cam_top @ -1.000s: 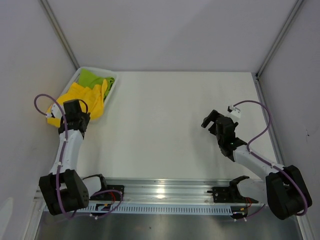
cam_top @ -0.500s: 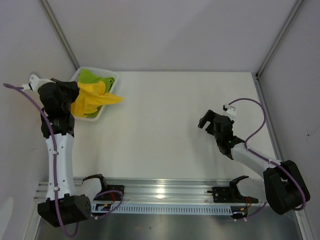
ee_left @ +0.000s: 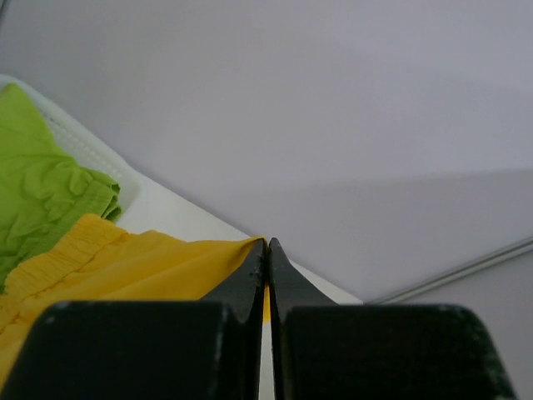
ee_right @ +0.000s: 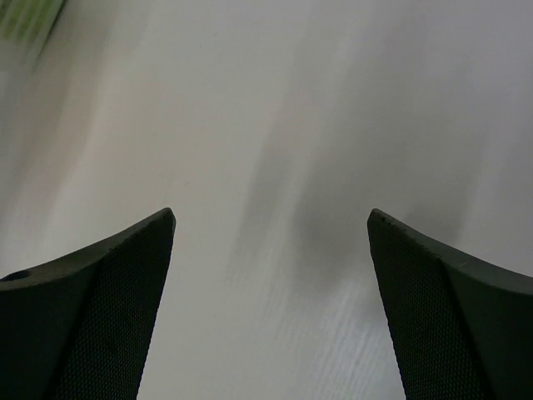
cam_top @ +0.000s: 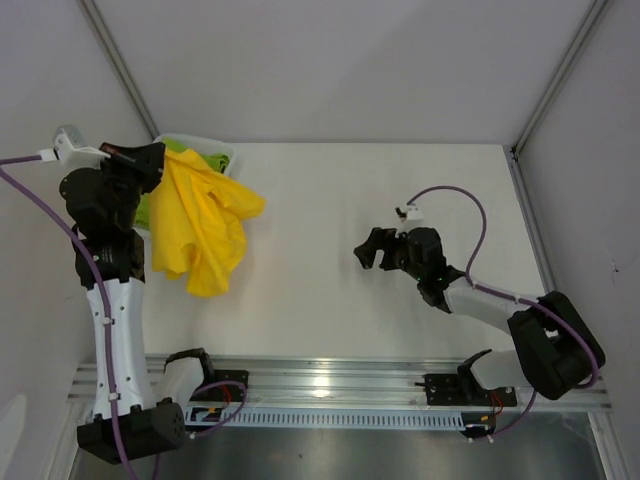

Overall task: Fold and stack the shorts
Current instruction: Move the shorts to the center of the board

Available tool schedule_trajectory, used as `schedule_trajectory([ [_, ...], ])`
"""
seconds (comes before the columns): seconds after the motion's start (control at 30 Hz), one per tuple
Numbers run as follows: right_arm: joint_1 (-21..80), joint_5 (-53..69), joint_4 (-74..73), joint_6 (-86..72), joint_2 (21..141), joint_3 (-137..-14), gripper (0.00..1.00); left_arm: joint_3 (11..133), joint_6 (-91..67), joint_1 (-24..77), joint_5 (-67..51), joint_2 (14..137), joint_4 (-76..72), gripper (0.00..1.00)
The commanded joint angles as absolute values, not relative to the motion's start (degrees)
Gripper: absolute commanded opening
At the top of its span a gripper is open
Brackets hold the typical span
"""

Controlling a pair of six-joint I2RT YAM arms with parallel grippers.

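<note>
White tabletop [cam_top: 330, 200] stretches beneath your right gripper [ee_right: 271, 215], its jaws spread wide and empty, ready to take a corner. Your left gripper [ee_left: 266, 254] pinches the yellow shorts [cam_top: 205, 225], which hang below its jaws to unfurl. The green shorts [ee_left: 33, 183] lie in the basket [ee_left: 87, 154] underneath.

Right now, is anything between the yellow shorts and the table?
Yes, the basket with the green shorts, under part of them. The yellow shorts hang from the left end effector; the table beside them is bare, the right end effector well apart.
</note>
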State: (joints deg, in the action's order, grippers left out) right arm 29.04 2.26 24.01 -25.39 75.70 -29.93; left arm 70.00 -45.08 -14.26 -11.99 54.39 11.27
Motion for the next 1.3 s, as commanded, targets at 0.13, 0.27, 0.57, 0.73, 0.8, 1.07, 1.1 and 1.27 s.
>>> schedule_trajectory([
  [0.13, 37.44, 19.58, 26.37, -13.8, 86.91, -46.12, 0.93, 64.96, -43.95, -14.41, -15.38, 51.77, 8.88, 0.0],
  [0.27, 37.97, 30.47, 29.35, -15.12, 95.34, -54.74, 0.92, 64.34, -43.24, -14.41, -17.66, 51.07, 10.54, 0.0],
  [0.57, 48.41, 30.25, 28.73, -16.96, 105.47, -66.27, 0.94, 62.84, -43.24, -14.33, -18.01, 49.92, 11.87, 0.0],
  [0.73, 49.04, 34.68, 32.78, -21.43, 110.82, -72.48, 0.98, 63.11, -43.42, -14.33, -16.97, 49.66, 13.62, 0.0],
  [0.8, 49.74, 37.26, 34.27, -24.95, 112.67, -73.39, 0.98, 63.02, -43.51, -14.33, -15.38, 49.04, 13.97, 0.0],
  [1.07, 57.74, 27.43, 39.81, -29.17, 108.28, -65.22, 0.97, 62.76, -45.43, -14.41, -11.96, 50.89, 15.82, 0.0],
  [1.1, 59.05, 27.07, 41.47, -30.05, 109.06, -65.13, 0.96, 62.58, -45.61, -14.41, -11.61, 50.89, 15.65, 0.0],
  [1.27, 62.4, 22.42, 47.18, -32.34, 110.3, -63.29, 0.88, 64.15, -45.7, -14.33, -8.97, 50.8, 17.83, 0.0],
])
